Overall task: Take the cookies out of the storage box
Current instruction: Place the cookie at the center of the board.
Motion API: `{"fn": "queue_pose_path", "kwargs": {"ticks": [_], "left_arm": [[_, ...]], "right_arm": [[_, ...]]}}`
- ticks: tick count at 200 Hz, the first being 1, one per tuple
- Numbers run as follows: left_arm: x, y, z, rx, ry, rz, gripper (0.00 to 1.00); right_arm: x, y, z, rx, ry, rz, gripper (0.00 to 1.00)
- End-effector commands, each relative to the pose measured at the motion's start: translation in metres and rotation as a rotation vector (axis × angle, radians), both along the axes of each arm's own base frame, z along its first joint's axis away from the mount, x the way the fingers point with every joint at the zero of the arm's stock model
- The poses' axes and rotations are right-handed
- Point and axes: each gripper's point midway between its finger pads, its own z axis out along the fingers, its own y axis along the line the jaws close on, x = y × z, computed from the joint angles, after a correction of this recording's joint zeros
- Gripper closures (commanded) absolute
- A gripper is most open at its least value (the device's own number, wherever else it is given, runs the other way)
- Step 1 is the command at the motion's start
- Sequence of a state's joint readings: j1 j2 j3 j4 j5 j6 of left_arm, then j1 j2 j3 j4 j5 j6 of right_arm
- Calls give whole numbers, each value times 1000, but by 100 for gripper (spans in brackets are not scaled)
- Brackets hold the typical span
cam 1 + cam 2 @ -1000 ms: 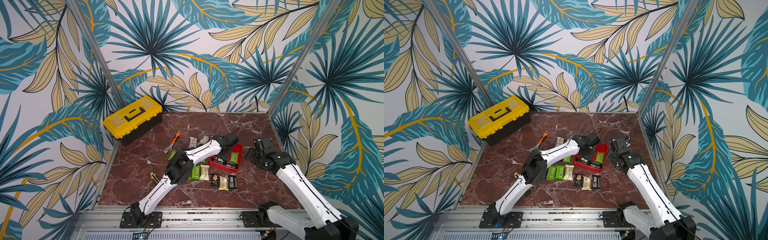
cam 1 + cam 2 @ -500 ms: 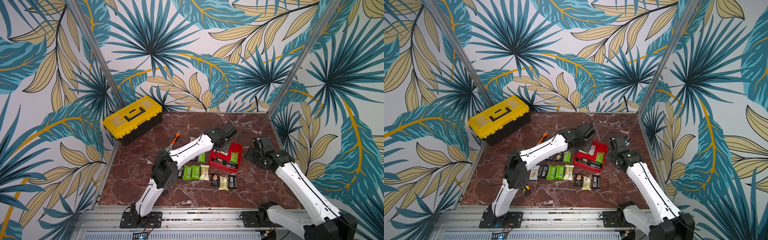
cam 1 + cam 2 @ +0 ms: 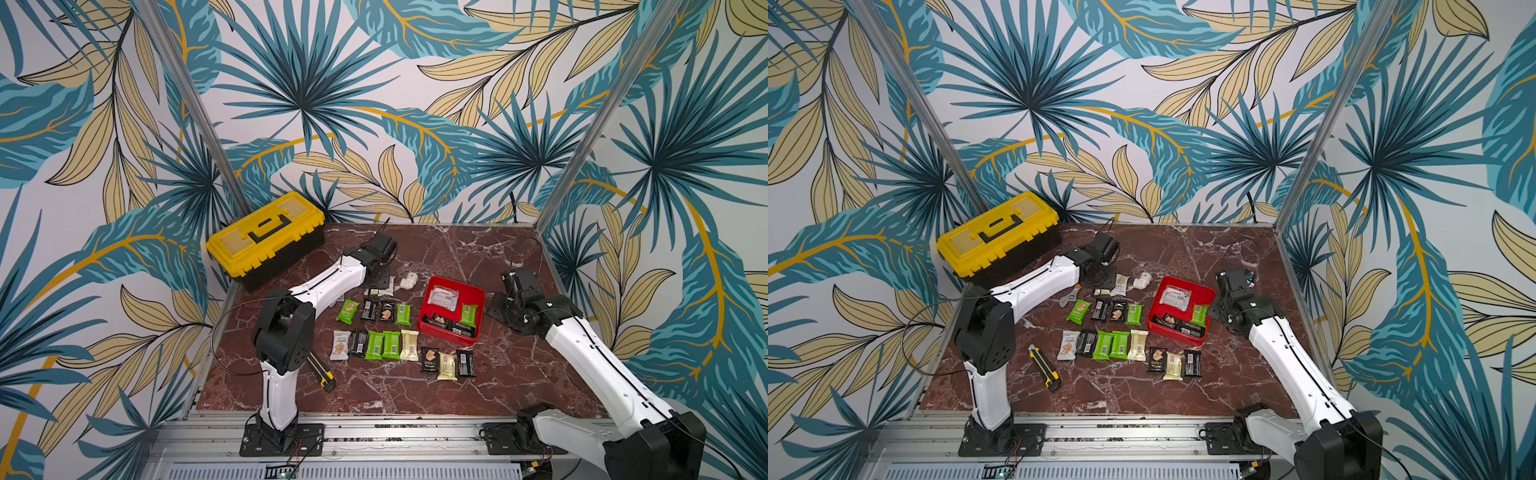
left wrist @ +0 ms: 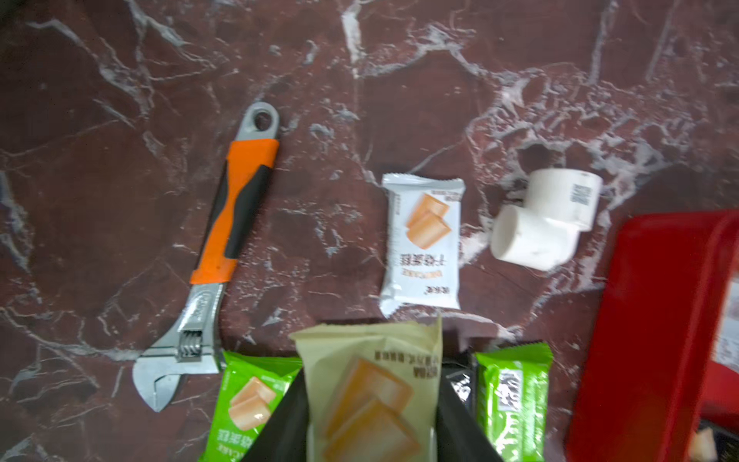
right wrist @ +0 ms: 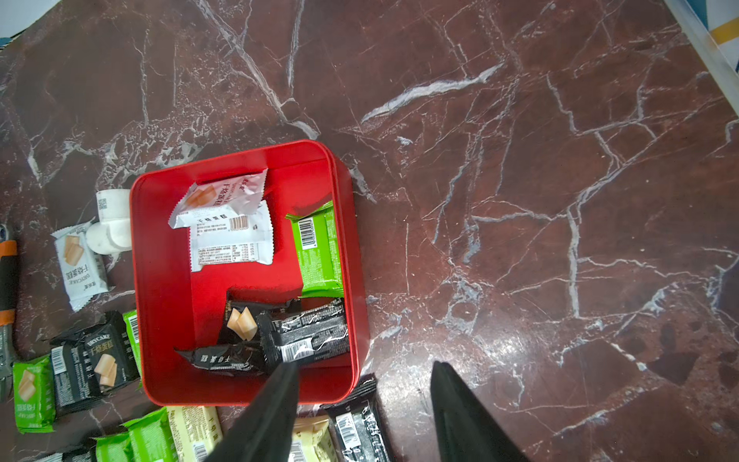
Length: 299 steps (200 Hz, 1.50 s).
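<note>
Left gripper (image 4: 371,380) clamps a cream packet (image 4: 360,404) above the table (image 3: 415,395), near the wrench (image 4: 224,248) and the white pipe elbow (image 4: 544,220). The packet's near end and both fingers are cut off at the frame edge, and in both top views the wrist hides the grasp. Right gripper (image 5: 364,365) is spread with nothing between the jaws, one tip in front of the storage box (image 5: 160,280) wall, contact unclear. The box sits on the marble by the right arm and holds cookies (image 5: 228,236): two white, one green, and overlapping black ones whose count is unclear.
</note>
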<state>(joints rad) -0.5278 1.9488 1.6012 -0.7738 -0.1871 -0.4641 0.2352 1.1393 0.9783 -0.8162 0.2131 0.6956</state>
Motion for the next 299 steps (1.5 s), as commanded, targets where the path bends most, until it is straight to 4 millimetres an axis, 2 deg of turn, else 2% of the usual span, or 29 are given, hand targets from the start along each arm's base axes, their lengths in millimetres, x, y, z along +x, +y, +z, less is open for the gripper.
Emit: {"fn": "queue_pose_path", "kwargs": {"ticks": [1, 40, 106, 164, 201, 217, 236, 262, 284, 299], "left_arm": [[21, 5, -5, 19, -54, -18, 58], [50, 9, -29, 33, -46, 2, 57], [68, 5, -64, 53, -41, 0, 57], [69, 4, -70, 50, -35, -1, 50], [71, 3, -65, 48, -43, 0, 40], [72, 3, -58, 44, -54, 1, 37], [73, 3, -37, 24, -89, 14, 36], [69, 4, 8, -51, -171, 63, 33], [60, 6, 49, -153, -259, 124, 32], [51, 9, 69, -231, -304, 162, 33]], "right_arm": [[3, 0, 4, -2, -7, 8, 42], [5, 0, 7, -8, -13, 14, 42], [10, 3, 8, -6, -7, 26, 42], [10, 3, 8, -8, -3, 30, 42], [11, 3, 9, -7, -2, 30, 42], [12, 4, 10, -5, -8, 32, 42], [13, 6, 11, 3, -6, 40, 42], [19, 17, 8, 46, 17, 73, 43], [27, 34, -1, 85, 52, 111, 43], [34, 48, -8, 96, 76, 141, 43]]}}
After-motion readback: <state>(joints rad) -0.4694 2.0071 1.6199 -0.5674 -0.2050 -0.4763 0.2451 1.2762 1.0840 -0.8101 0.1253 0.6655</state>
